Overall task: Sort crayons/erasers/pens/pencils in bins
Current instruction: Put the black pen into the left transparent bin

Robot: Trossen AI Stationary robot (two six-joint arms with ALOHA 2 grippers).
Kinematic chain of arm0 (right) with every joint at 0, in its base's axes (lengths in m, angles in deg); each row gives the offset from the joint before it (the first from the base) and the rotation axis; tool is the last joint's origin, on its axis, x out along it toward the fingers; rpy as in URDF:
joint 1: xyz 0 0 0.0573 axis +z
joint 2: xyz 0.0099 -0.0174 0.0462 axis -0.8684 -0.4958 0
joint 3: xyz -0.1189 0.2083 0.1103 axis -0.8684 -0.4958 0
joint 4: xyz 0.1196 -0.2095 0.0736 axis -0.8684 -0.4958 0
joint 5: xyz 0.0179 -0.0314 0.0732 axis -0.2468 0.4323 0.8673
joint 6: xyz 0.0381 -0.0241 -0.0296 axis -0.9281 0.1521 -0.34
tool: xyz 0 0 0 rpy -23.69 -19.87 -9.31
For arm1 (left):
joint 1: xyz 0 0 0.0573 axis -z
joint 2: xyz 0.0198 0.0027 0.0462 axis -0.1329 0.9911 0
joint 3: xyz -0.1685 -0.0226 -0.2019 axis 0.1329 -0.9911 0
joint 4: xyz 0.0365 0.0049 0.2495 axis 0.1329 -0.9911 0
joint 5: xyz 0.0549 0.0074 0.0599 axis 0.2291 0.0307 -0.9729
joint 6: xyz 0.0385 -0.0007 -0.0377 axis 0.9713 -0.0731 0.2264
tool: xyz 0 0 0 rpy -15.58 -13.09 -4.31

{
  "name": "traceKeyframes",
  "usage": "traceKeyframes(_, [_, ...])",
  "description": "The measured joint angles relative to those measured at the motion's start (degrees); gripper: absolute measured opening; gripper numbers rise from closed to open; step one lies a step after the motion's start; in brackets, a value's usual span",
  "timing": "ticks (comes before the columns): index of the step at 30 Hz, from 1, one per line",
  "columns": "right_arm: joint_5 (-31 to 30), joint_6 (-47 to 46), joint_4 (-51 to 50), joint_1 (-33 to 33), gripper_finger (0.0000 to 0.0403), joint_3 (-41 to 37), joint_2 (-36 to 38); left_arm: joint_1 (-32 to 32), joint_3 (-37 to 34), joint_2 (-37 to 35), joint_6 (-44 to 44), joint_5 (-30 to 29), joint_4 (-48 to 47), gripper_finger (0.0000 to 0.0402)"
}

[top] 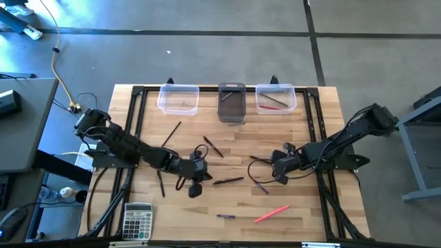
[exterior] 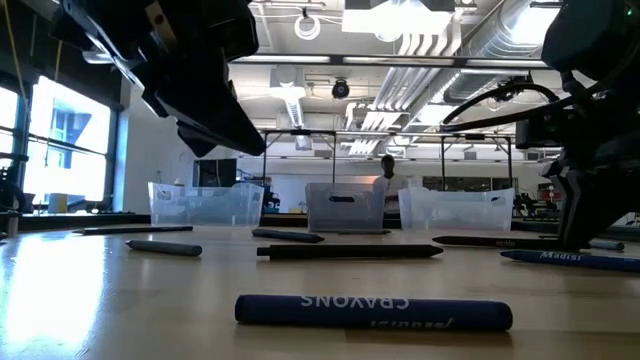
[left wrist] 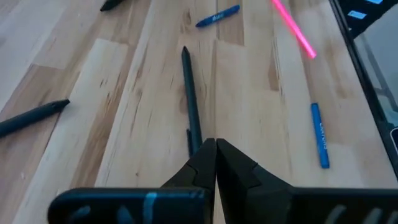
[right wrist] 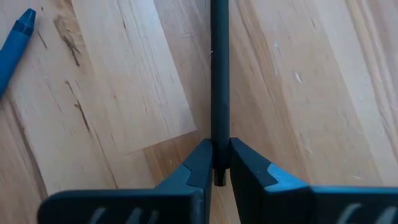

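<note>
My left gripper (top: 196, 184) is shut and hangs above the near-centre of the table, over the left end of a black pen (top: 228, 181); that pen runs away from its fingertips in the left wrist view (left wrist: 190, 93) and lies flat in the low view (exterior: 350, 251). My right gripper (top: 279, 173) is down at the table right of centre, shut on a dark grey stick (right wrist: 219, 68). Three bins stand along the far edge: a clear one (top: 178, 98), a dark grey one (top: 231, 103), and a clear one (top: 275, 98) holding a red stick. My right gripper pinches the dark grey stick at its near end (right wrist: 219, 144) between the two fingers. The stick runs on ahead along the line of the fingers, which slant down low over the table. Its far part seems to lie on the wood (exterior: 480, 241).
Loose sticks lie about: black ones (top: 171, 134) (top: 212, 147) (top: 161, 183), a pink one (top: 272, 213), a short dark one (top: 226, 216), and blue crayons (exterior: 373, 312) (right wrist: 15, 37). A grey calculator (top: 136, 220) sits at the near left corner. A black cable (top: 258, 167) loops beside my right gripper.
</note>
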Motion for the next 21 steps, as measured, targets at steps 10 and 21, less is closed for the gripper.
traceKeyframes(10, [-1.49,1.27,9.29,-0.06,0.0028,-0.33,-0.37,0.28,-9.64,0.02,0.19,-5.59,25.46,0.0000])
traceKeyframes(21, [-10.05,10.82,41.21,-0.15,0.0028,-0.35,-0.32,0.02,-14.64,0.00,-0.02,-7.25,45.76,0.0026])
